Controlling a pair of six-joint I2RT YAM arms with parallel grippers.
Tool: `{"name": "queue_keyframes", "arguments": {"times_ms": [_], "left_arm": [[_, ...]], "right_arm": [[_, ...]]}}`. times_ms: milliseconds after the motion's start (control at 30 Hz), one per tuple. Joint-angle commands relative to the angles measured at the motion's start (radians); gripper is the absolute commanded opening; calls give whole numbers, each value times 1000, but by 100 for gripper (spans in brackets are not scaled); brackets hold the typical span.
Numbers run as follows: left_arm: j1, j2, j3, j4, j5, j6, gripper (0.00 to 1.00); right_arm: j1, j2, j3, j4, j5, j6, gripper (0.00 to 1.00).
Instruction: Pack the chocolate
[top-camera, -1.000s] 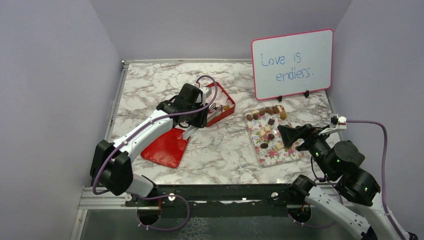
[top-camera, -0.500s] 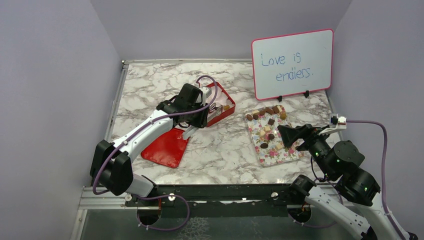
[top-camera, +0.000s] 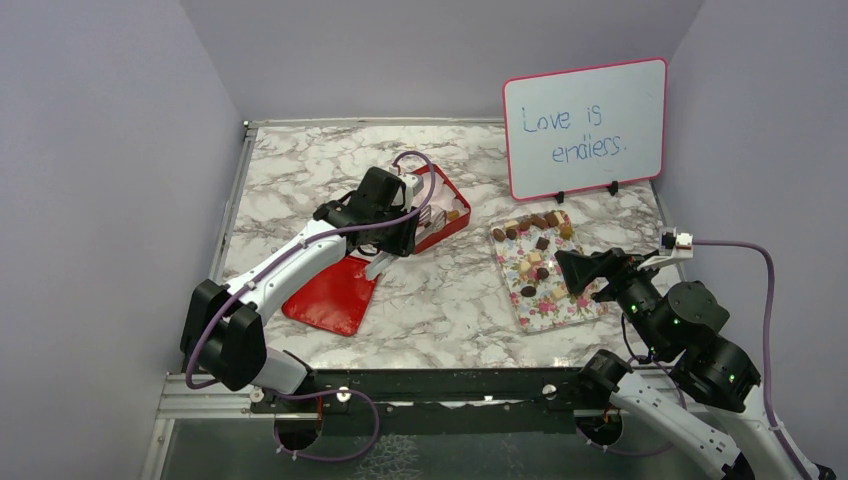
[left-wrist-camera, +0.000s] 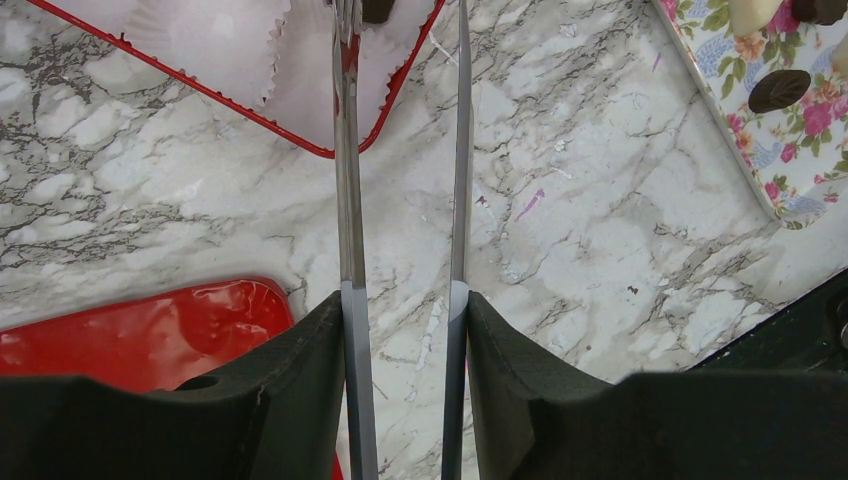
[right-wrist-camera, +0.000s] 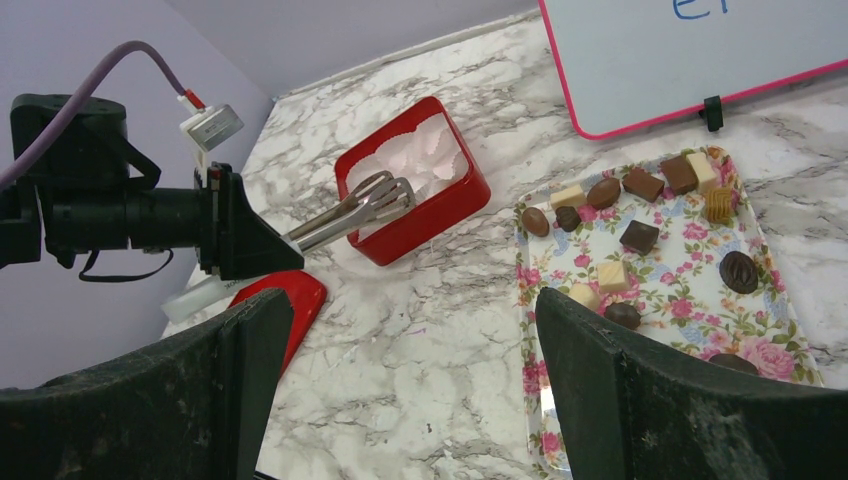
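Floral tray (right-wrist-camera: 690, 290) carries the chocolate (right-wrist-camera: 640, 236), most pieces crowded toward its 12 o'clock end, at 3 o'clock from the red box (right-wrist-camera: 440, 225). Left gripper (left-wrist-camera: 405, 300) pinches metal tongs (right-wrist-camera: 350, 215), their 2 tips reaching over the box's white paper cups (left-wrist-camera: 220, 40). Right gripper (right-wrist-camera: 408, 300) hangs above the tray's 4 o'clock side, fingers spread wide.

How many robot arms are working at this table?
2. The left arm reaches to the red box, its end effector gripping tongs; the right arm reaches over the floral tray. None seems hidden.
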Motion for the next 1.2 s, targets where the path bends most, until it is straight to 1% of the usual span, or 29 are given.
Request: {"name": "queue_keyframes", "arguments": {"times_ms": [0, 167, 500, 767, 900, 1033, 1167], "left_arm": [[5, 2, 11, 17, 10, 12, 45], [5, -10, 25, 20, 9, 11, 45], [5, -70, 52, 60, 58, 24, 45], [-14, -89, 52, 88, 111, 1, 44], [-65, -99, 56, 96, 69, -6, 42], [-158, -102, 52, 105, -3, -5, 42], [-267, -96, 32, 140, -24, -8, 42]], "right_arm": [[-4, -3, -8, 22, -11, 8, 97], [-4, -4, -9, 20, -11, 7, 97], [-3, 13, -13, 26, -28, 7, 97], [-4, 32, 4, 25, -27, 5, 97], [-4, 32, 9, 25, -33, 5, 97], [-4, 30, 12, 23, -25, 5, 97], [-4, 37, 33, 13, -11, 1, 96]]}}
